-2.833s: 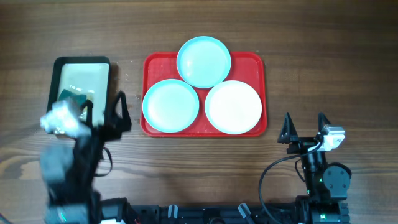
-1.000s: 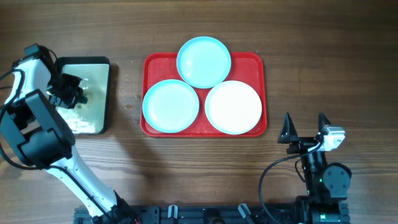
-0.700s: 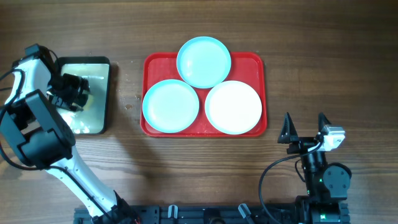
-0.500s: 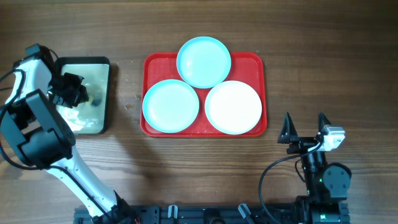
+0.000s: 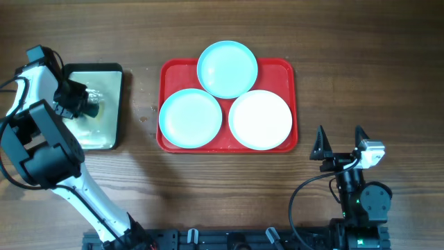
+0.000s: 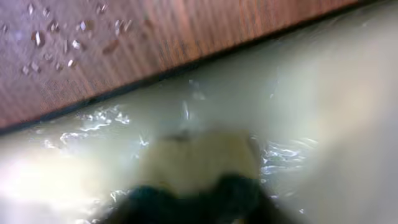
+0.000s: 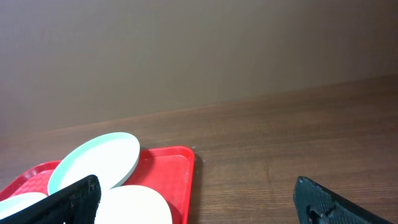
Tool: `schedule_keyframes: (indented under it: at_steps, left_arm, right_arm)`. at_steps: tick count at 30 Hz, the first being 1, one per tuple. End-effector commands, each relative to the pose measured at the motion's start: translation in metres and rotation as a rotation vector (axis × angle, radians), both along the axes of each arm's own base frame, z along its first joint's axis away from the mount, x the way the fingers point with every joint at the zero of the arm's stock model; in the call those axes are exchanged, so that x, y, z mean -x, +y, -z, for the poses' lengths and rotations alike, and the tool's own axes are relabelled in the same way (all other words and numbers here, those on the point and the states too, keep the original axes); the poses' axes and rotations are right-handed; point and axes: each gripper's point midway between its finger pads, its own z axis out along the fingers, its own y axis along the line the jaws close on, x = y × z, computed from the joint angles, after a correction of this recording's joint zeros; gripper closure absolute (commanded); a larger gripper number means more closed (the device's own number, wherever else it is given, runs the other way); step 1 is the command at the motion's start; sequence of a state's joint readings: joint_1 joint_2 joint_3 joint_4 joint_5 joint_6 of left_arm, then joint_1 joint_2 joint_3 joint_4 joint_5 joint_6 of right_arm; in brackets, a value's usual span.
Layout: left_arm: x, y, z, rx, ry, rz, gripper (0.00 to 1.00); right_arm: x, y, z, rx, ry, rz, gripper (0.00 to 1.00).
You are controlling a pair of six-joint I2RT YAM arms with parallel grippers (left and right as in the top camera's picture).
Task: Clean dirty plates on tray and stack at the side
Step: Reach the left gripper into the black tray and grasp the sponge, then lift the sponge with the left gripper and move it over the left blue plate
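Observation:
Three plates lie on the red tray (image 5: 281, 69): an aqua plate (image 5: 227, 68) at the back, an aqua plate (image 5: 190, 118) front left, and a white plate (image 5: 260, 119) front right. My left gripper (image 5: 89, 104) is down in the small black-rimmed tray (image 5: 91, 67). In the left wrist view its dark jaws (image 6: 193, 199) close round a pale yellow sponge (image 6: 199, 162) sitting in shallow water. My right gripper (image 5: 340, 133) is open and empty, right of the red tray's front corner. The right wrist view shows the back aqua plate (image 7: 93, 163), the white plate (image 7: 134, 208) and the red tray (image 7: 171, 168).
The small tray holds cloudy water (image 6: 323, 93). Water droplets lie on the wood (image 6: 56, 37) beside it and between the two trays (image 5: 144, 111). Bare wooden table (image 5: 361, 62) lies right of the red tray.
My left arm came down from high up into the small tray and has been shifting the sponge about in the water. The right arm and the plates have not moved.

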State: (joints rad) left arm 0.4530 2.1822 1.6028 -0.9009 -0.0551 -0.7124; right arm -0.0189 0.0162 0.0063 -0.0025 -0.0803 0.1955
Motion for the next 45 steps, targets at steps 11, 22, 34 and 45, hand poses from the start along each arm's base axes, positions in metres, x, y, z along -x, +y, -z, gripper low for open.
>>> schedule_keyframes:
  at_steps: [11, 22, 34, 45]
  left_arm:
    - [0.011, -0.05, 0.012, 0.282, 0.018, 0.002, 0.96]
    - [0.007, -0.028, 0.014, 0.171, 0.012, 0.0, 0.08]
    - [0.005, -0.025, -0.041, 0.146, -0.029, 0.001, 0.96]
    - [-0.013, -0.02, -0.106, 0.043, -0.257, 0.023, 0.96]
  right_arm:
    - [0.0, -0.004, -0.002, 0.012, -0.01, 0.021, 0.0]
    - [0.0, -0.004, -0.002, 0.012, -0.01, 0.021, 0.0]
    - [0.0, -0.004, -0.002, 0.012, -0.01, 0.021, 0.0]
    - [0.0, -0.004, -0.002, 0.012, -0.01, 0.021, 0.0]
